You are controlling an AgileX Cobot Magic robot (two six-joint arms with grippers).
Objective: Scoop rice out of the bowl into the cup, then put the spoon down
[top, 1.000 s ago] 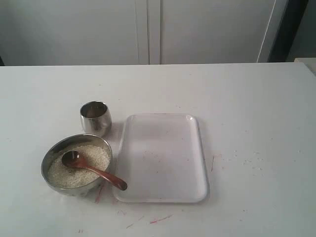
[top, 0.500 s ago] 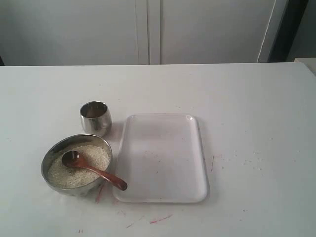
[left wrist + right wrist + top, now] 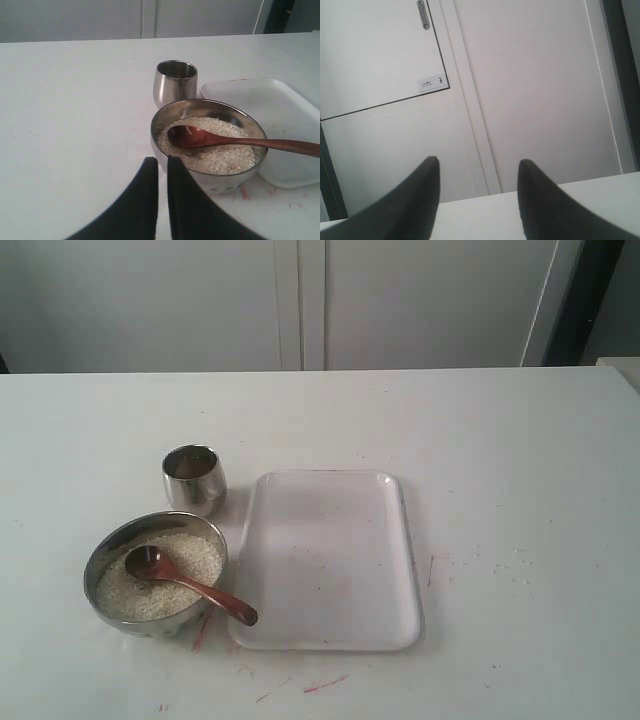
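Observation:
The wide steel bowl (image 3: 108, 545) (image 3: 162, 117) stands at the front left of the table, filled with off-white rice (image 3: 190, 558) (image 3: 215, 157). A dark reddish-brown wooden spoon (image 3: 190, 586) (image 3: 225, 140) lies in it, head on the rice and handle sticking out over the rim toward the tray. Just behind the bowl stands the small steel cup (image 3: 193, 479) (image 3: 175, 82). My left gripper (image 3: 162, 161) hovers close to the bowl's near side, nearly shut and holding nothing. My right gripper (image 3: 479, 164) is open, empty, pointing at the wall; neither gripper shows in the exterior view.
A clear rectangular tray (image 3: 330, 558) (image 3: 270, 95) lies right of the bowl and cup. Red marks (image 3: 320, 683) dot the white table near its front edge. White cabinet doors (image 3: 485, 75) stand behind the table.

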